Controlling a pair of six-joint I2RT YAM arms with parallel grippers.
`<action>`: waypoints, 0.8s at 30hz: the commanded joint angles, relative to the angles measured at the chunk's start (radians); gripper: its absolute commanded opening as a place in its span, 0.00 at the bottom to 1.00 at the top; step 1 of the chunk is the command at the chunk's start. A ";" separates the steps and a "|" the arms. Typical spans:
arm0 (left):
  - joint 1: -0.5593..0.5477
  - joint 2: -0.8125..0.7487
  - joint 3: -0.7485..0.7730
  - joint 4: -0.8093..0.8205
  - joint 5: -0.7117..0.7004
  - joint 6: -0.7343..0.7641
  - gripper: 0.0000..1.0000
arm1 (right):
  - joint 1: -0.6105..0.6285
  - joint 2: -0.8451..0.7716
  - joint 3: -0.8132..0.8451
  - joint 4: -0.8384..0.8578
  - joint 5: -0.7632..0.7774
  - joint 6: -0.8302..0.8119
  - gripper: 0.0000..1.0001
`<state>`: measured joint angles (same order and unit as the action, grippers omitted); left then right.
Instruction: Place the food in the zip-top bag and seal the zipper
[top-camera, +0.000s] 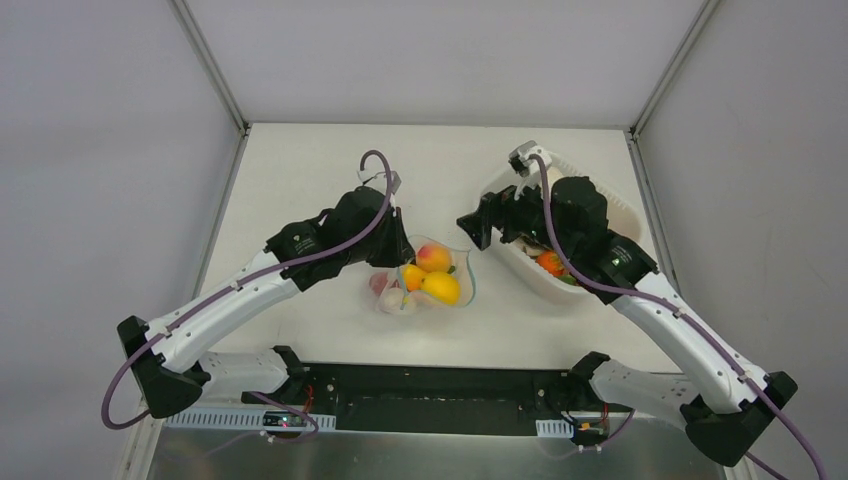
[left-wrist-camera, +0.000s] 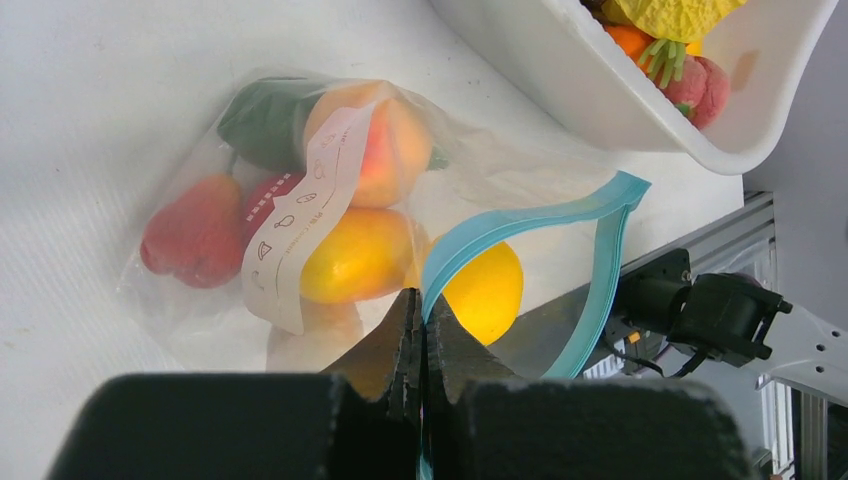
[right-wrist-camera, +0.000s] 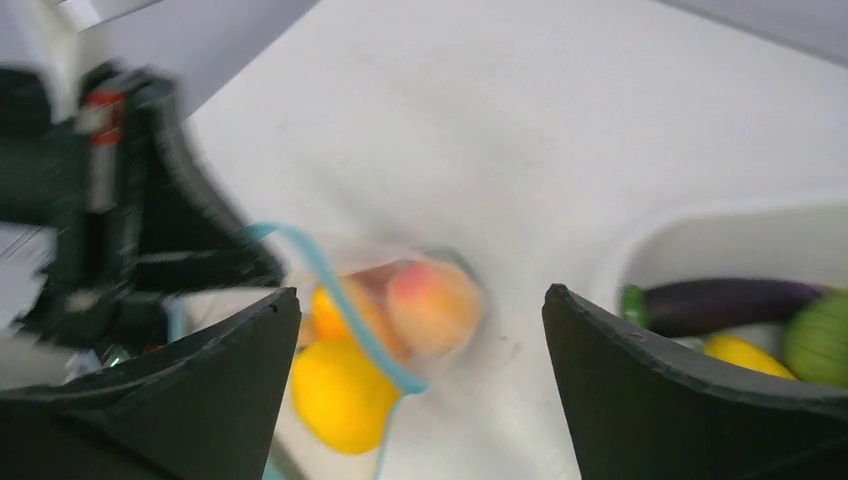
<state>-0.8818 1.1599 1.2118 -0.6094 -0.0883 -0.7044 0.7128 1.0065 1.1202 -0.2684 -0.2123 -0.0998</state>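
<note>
Left wrist view: the bag (left-wrist-camera: 480, 150) lies on the table (left-wrist-camera: 100, 80), holding a peach (left-wrist-camera: 385, 150), yellow fruit (left-wrist-camera: 490, 290), a red pepper (left-wrist-camera: 195, 235) and something green. Its white label (left-wrist-camera: 300, 230) carries icons and print too fine to read. The left tool (left-wrist-camera: 422, 340) is clamped on the zipper (left-wrist-camera: 520, 222). The tub (left-wrist-camera: 560, 80) holds an eggplant (right-wrist-camera: 720, 302) and other food. The right tool (right-wrist-camera: 420, 292) gapes wide, empty.

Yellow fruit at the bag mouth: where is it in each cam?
Top external: yellow fruit, centre of the picture.
Left wrist: yellow fruit, lower centre.
Right wrist: yellow fruit, lower left, blurred.
Shared landmark: white tub, to the fruit's right in every view.
</note>
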 joint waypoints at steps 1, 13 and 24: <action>0.006 -0.056 -0.023 0.041 -0.030 -0.025 0.00 | -0.054 0.023 0.018 -0.013 0.492 0.092 0.94; 0.006 -0.057 -0.047 0.048 -0.020 -0.004 0.00 | -0.486 0.280 0.103 -0.305 0.266 0.263 0.89; 0.006 -0.057 -0.031 0.014 -0.046 0.030 0.00 | -0.520 0.343 0.144 -0.437 0.435 0.250 0.87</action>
<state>-0.8818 1.1198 1.1622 -0.5880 -0.1127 -0.7101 0.2001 1.3575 1.2106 -0.6132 0.1551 0.1535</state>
